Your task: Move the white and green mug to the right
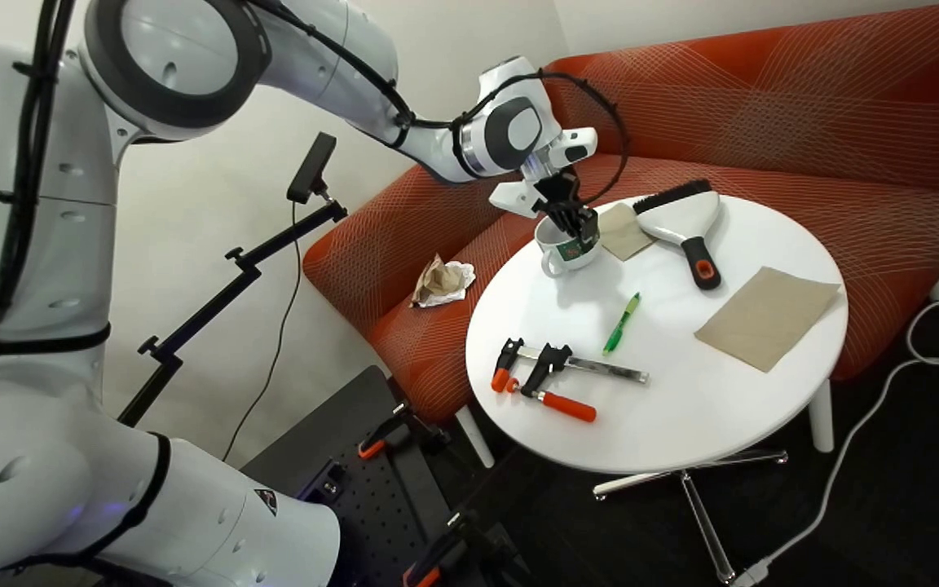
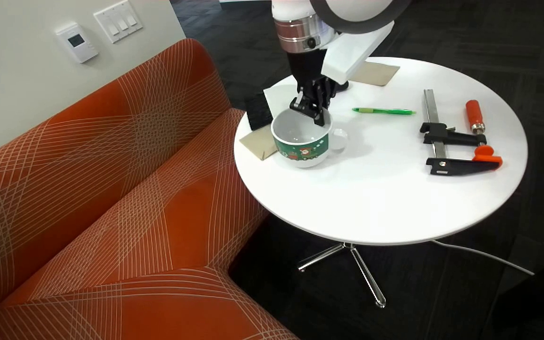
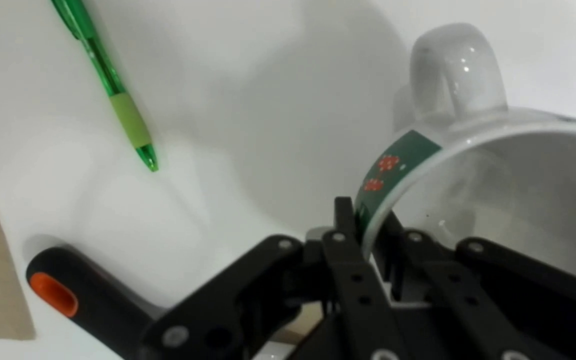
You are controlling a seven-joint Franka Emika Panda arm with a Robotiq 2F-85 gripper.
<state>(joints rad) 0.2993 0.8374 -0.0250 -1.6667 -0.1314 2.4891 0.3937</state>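
Note:
The white mug with a green patterned band [image 1: 574, 250] is upright at the table's sofa side; it also shows in an exterior view [image 2: 303, 152] and at the right of the wrist view [image 3: 398, 162]. Its inside looks white, and its handle points away from the sofa. My gripper [image 3: 366, 216] is shut on the mug's wall, one finger inside and one outside. The gripper also shows in both exterior views [image 1: 582, 232] [image 2: 320, 113]. I cannot tell whether the mug's base touches the table or sits just above it.
The round white table [image 1: 665, 432] also holds a green pen [image 1: 622, 324], an orange-handled clamp [image 1: 567, 375], a white brush with a black handle [image 1: 685, 228] and brown paper sheets [image 1: 767, 318] [image 1: 623, 232]. A red sofa [image 2: 125, 198] borders the table.

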